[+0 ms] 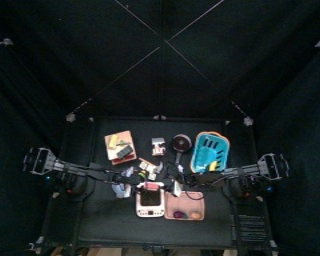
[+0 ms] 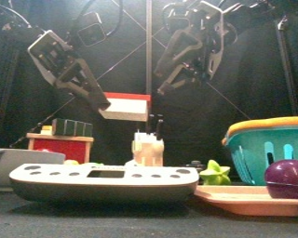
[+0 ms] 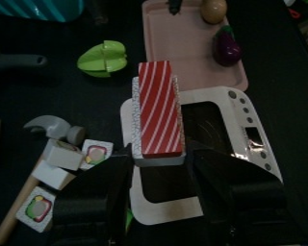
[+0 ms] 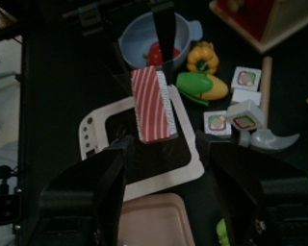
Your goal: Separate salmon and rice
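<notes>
White toy cooker front; pink tray (image 2: 257, 198), teal basket (image 2: 271, 149) right.

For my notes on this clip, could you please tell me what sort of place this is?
Most likely a robot test pen, not a kitchen: black curtains close in a small table, two arms hang over it, and the goods are toys, such as the salmon sushi and a plastic basket.

Salmon slice (image 3: 158, 106): glossy striped plastic. Tray (image 3: 183, 43): smooth pink plastic. Cooker (image 2: 104, 181): matt white-and-grey plastic. Basket (image 2: 272, 149): ribbed teal plastic. Tabletop (image 2: 64, 218): matt black.
</notes>
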